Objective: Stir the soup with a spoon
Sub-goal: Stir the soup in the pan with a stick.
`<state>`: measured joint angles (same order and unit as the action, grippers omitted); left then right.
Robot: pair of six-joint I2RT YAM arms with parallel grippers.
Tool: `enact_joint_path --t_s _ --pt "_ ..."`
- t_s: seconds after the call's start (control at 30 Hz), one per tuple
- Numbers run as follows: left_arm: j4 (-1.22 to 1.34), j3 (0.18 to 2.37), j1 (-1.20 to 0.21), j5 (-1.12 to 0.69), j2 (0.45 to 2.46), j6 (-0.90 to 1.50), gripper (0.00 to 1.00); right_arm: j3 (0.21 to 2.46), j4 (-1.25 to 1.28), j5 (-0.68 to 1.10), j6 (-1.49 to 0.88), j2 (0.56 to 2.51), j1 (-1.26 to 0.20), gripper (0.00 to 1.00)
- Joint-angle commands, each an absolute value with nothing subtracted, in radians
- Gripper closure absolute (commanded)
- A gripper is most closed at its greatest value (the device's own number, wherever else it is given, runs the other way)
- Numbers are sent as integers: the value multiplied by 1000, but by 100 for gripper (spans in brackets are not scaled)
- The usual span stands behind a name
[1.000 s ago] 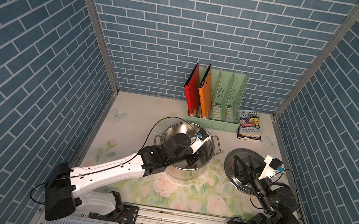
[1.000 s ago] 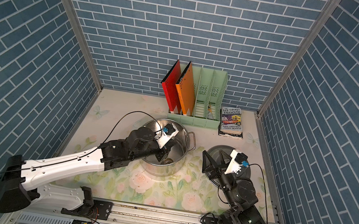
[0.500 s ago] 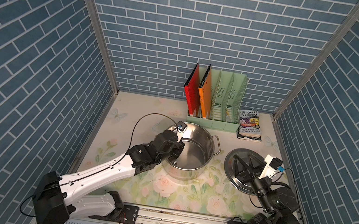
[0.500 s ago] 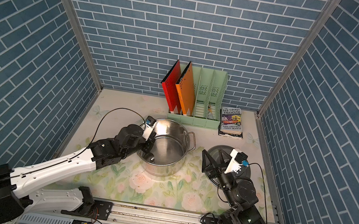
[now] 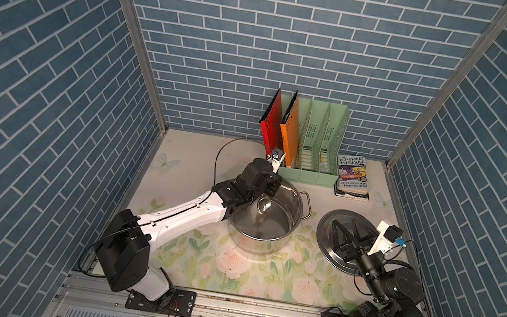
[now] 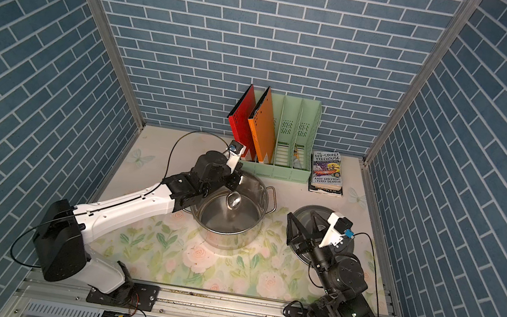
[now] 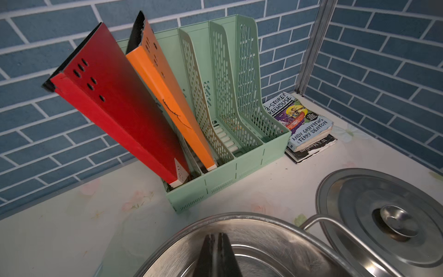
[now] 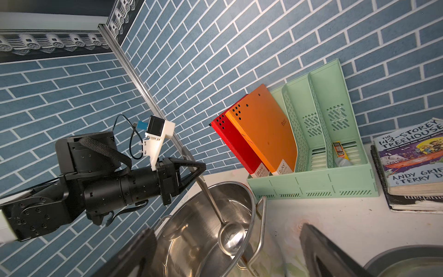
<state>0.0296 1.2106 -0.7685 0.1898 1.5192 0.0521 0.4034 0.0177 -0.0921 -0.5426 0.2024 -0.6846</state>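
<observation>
Spoon (image 8: 215, 208) in left jaws: right-wrist view

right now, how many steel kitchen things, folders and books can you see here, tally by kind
steel kitchen things: 3 (wide steel stockpot, flat round steel lid, long slim steel spoon)
folders: 2 (red folder, orange folder)
books: 2 (colourful paperback on a dark book)
total: 7
</observation>
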Motion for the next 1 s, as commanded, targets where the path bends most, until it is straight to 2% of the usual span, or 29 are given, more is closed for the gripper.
enact_joint_path --t_s 0.0,0.43,0.8,0.97 --pt "111 1253 -799 108 1562 20 100 438 -8 -103 -534 190 -686 2" --pt "131 1212 -968 41 1530 1 100 427 -9 -109 -534 183 -687 3" --pt "-5 1003 -1013 215 1289 44 100 405 27 -104 -535 207 -686 3" --pt "-78 936 -951 294 1205 76 100 403 59 -89 -538 235 -687 3"
